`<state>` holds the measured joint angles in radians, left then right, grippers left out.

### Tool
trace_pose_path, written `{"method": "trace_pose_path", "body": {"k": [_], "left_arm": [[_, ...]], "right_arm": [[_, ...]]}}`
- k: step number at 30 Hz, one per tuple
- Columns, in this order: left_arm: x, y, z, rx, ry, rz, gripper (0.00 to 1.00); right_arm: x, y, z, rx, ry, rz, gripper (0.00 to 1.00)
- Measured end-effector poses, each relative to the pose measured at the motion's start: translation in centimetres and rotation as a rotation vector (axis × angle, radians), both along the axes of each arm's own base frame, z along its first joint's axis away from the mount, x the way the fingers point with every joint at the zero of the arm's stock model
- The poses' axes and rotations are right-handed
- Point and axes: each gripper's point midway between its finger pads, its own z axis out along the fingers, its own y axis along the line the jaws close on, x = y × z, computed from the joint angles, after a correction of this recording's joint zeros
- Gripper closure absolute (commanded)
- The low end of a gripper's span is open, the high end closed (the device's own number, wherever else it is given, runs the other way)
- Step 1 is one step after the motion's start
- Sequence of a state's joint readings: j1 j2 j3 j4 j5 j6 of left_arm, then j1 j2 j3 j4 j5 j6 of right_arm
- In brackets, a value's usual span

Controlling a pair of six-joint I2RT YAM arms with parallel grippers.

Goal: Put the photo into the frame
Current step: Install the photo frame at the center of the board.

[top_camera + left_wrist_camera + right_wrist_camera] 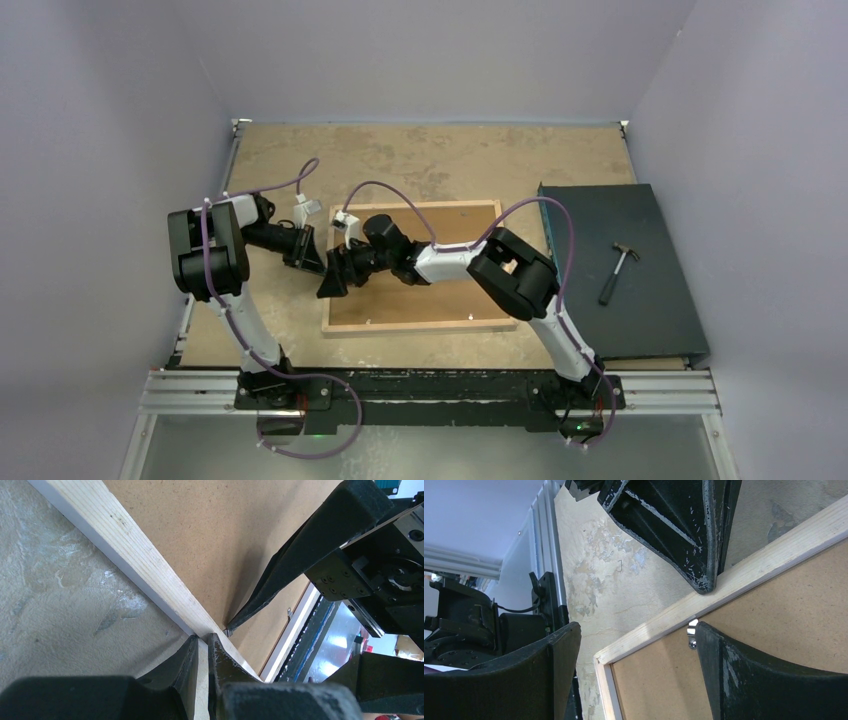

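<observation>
The frame (420,325) lies back-up on the table, its light wood rails round a brown backing board (445,300). The photo does not show in any view. My left gripper (318,258) is shut against the frame's left rail (130,545), its fingertips at the outer edge. My right gripper (333,280) hangs open over the same rail (774,545), near the front left corner. One of its fingertips (704,630) rests on the backing board (654,680) against a small metal tab (692,632); the other finger hangs off the frame, over the table.
A dark flat mat (590,220) lies at the right of the table with a hammer (617,272) on it. Grey walls close in the back and both sides. An aluminium rail (430,390) carries both arm bases at the near edge.
</observation>
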<state>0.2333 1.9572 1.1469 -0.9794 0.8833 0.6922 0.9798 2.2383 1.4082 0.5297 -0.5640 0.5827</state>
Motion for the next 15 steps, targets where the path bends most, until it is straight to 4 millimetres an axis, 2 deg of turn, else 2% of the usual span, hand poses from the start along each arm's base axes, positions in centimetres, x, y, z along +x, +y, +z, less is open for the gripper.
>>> {"method": "trace_pose_path", "body": {"k": [15], "left_arm": [[-0.01, 0.0, 0.0, 0.0, 0.0, 0.0, 1.0]], "right_arm": [[-0.24, 0.36, -0.09, 0.006, 0.002, 0.016, 0.16]]}}
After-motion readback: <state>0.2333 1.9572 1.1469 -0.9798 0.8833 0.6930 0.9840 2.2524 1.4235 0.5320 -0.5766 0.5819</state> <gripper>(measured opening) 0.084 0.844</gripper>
